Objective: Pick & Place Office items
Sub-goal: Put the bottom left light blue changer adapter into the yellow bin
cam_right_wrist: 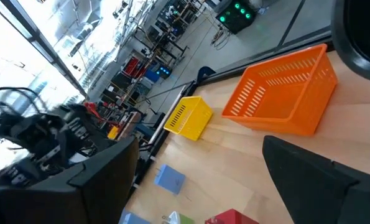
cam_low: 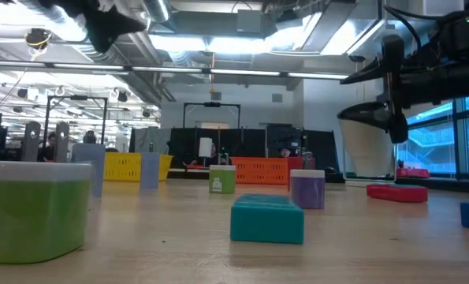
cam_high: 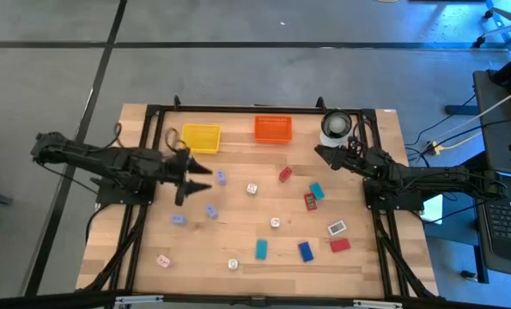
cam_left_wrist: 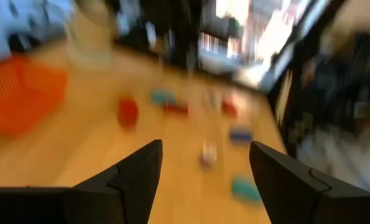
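Several small office items lie scattered flat on the wooden table (cam_high: 238,232): lilac blocks (cam_high: 211,211), white cubes (cam_high: 252,189), red pieces (cam_high: 310,202), teal blocks (cam_high: 261,249) and a blue block (cam_high: 306,251). My left gripper (cam_high: 197,176) hovers open and empty above the table's left part, just in front of the yellow tray (cam_high: 200,137), with a lilac block (cam_high: 222,178) close beside its fingertips. In the left wrist view my left gripper (cam_left_wrist: 203,168) holds nothing. My right gripper (cam_high: 324,153) is open and empty near the white round container (cam_high: 335,126), and also shows in the right wrist view (cam_right_wrist: 200,168).
The yellow tray and the orange tray (cam_high: 272,129) stand along the far edge, with the white dark-rimmed container at the far right. A black frame borders the table. In the low view a teal block (cam_low: 267,218) and a green-tinted cube (cam_low: 33,209) sit near the camera.
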Motion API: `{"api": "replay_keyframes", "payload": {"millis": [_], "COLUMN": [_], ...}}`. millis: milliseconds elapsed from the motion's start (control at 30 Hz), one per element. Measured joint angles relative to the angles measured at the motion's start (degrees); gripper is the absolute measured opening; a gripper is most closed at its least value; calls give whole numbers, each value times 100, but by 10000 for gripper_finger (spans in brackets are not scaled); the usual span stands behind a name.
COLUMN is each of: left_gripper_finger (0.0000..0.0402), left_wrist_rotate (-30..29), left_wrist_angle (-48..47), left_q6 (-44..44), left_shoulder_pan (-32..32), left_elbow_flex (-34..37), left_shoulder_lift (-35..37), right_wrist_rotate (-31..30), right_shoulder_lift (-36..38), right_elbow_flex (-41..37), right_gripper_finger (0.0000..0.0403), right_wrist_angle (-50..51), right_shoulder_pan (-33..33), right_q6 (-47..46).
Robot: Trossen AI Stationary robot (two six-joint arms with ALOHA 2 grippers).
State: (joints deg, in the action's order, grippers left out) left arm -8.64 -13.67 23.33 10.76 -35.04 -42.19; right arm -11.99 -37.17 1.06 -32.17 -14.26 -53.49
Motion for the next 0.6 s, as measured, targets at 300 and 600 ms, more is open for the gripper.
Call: {"api": "replay_keyframes", "payload": {"millis": [300,600], "left_gripper_finger": [240,240], "left_wrist_rotate": [722,1130], "left_wrist_angle": [-3429,-3963], "left_q6": [153,473], "left_shoulder_pan": [1013,2188], "left_elbow_flex": [-1059,-847], "left_shoulder_lift": [-1049,-1568], "right_wrist_rotate": [66,103], "right_shoulder_lift": [0,0], "right_elbow_flex": [0,0], "right_gripper_finger": [347,347], "right_wrist_angle": [409,547], "right_shoulder_pan": [0,2], "right_q6": [9,9]}}
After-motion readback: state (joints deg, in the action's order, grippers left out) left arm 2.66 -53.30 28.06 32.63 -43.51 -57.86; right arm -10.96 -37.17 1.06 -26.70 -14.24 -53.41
